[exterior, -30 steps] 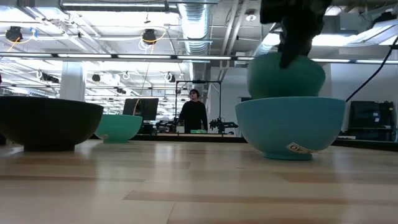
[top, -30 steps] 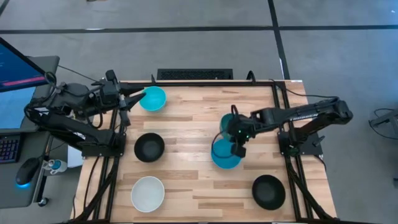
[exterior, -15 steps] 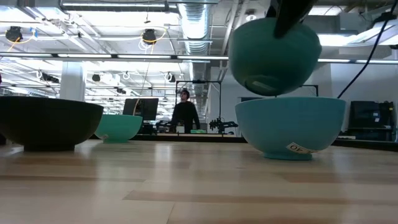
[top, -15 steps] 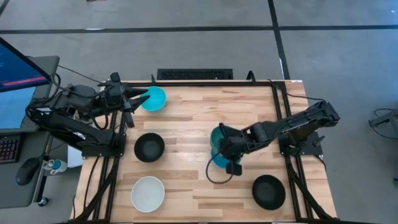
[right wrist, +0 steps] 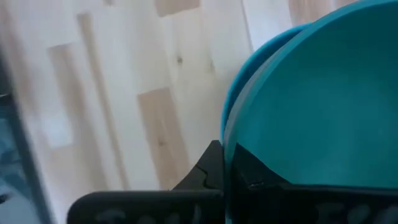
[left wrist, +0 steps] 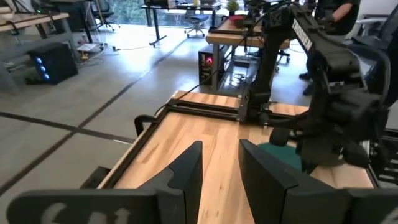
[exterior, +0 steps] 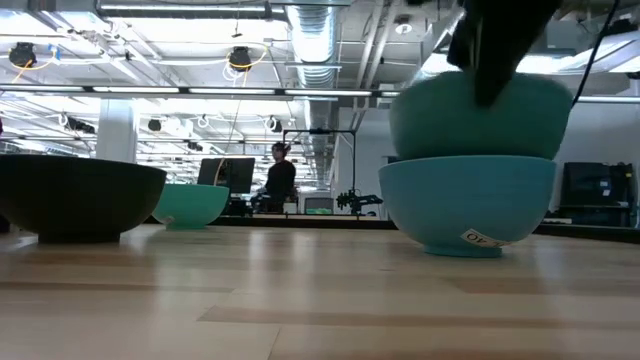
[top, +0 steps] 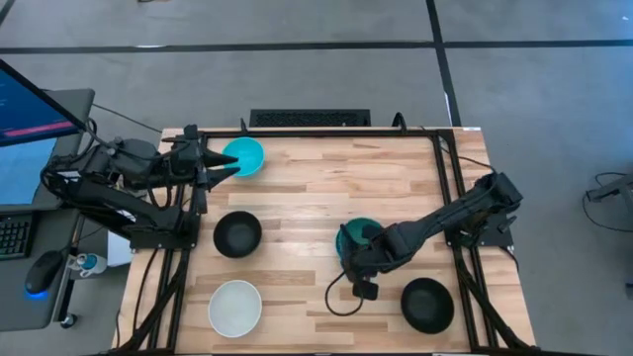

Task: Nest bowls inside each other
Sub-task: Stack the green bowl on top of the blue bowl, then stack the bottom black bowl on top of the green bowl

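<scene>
My right gripper (top: 354, 255) is shut on the teal-green bowl (top: 360, 235), which is held high, nearly all of it above the rim of the blue bowl (exterior: 467, 205) at the table's middle right. In the right wrist view the blue bowl's rim (right wrist: 244, 81) shows just outside the teal-green one (right wrist: 317, 106). My left gripper (top: 220, 166) is open and stands at the left edge of the cyan bowl (top: 244, 156), by the far left corner. One black bowl (top: 237, 234), the white bowl (top: 235, 307) and a second black bowl (top: 427, 304) rest upright on the table. My right gripper pinches the teal-green bowl's rim (right wrist: 226, 134) on its near side, one finger (right wrist: 252, 171) inside the bowl and one (right wrist: 208, 168) outside. The fingers come from above, slanting in from the right. The bowl stands nearly upright with nearly all of it above the blue bowl.
The table's wooden top (top: 316, 188) is bare at its middle and far right. Black frame rails (top: 450, 168) run along the sides. A monitor (top: 30, 99) stands off the left edge. In the low view a person (exterior: 278, 180) stands far behind the table.
My right gripper has carried the teal-green bowl toward the near edge, over the blue bowl, and then lowered it. The bowl hung tilted above the blue one half a second ago and is now held nearly level, mostly above its rim. My left gripper has crept right toward the cyan bowl.
</scene>
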You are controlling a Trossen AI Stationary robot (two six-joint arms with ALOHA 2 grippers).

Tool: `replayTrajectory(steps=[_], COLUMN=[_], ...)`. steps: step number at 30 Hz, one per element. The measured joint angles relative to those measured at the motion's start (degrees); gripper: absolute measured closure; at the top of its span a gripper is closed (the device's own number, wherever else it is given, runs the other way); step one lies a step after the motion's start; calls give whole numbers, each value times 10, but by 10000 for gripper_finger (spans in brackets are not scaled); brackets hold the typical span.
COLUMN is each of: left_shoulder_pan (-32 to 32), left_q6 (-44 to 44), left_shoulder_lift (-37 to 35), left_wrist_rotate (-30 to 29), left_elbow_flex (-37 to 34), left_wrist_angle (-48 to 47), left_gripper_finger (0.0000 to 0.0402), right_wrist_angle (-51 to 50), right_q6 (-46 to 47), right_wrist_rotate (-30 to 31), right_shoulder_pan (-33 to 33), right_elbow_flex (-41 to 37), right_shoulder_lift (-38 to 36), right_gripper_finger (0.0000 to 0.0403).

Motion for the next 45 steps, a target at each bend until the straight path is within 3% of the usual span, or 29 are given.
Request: replayTrajectory(steps=[9,25,33,39,45], left_shoulder_pan=[0,0,0,0,0], left_q6=[12,7,-1,-88,-166], left_shoulder_lift=[0,0,0,3,15], left_wrist_rotate=[6,6,6,9,111], left_elbow_flex=[0,0,0,-3,-14], left_wrist_angle=[8,21,10,-71,-128], left_gripper_finger=[305,305,305,305,305], right_wrist_angle=[10,49,57,76,127], right_q6=[0,-21,-11,21,29], right_wrist_rotate=[2,-60,-62,-62,-37], right_shoulder_pan=[-12,-27,-27,-27,-28], right_elbow_flex=[0,-1,-1,-1,-1], right_shoulder_lift=[57,45,-9,-80,-155], right_gripper_finger=[363,352,351,351,351])
